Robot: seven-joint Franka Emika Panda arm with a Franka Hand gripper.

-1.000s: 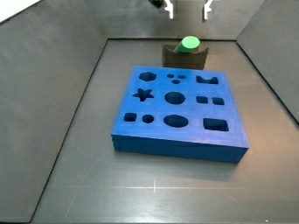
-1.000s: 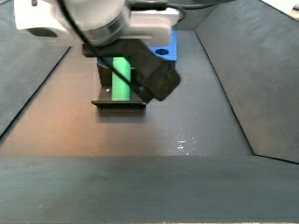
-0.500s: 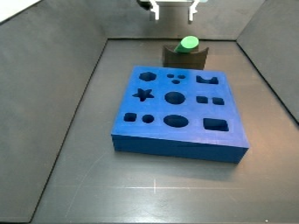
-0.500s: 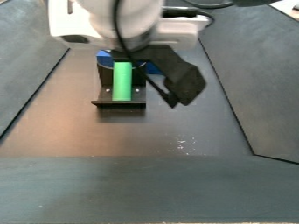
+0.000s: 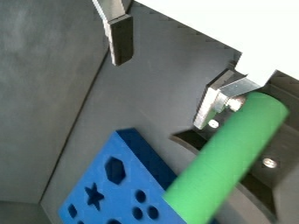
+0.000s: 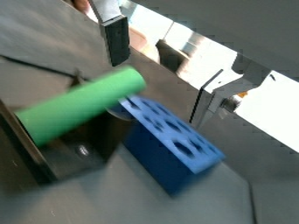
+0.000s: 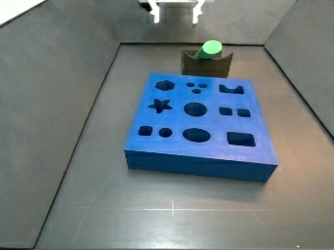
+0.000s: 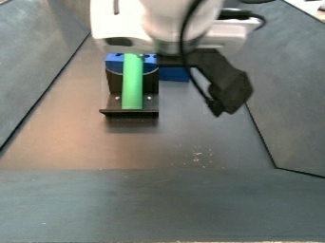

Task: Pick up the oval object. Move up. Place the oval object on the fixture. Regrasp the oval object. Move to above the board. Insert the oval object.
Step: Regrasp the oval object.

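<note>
While the gripper (image 7: 175,12) hangs high with its 2 fingers (image 5: 121,37) spread and nothing between them, the oval object (image 8: 131,83), a smooth bright green rod with flat ends, lies below it in the notch of the dark fixture (image 8: 129,112). Beyond the fixture sits the blue board (image 7: 198,124), its star, round and square holes all unfilled.
</note>
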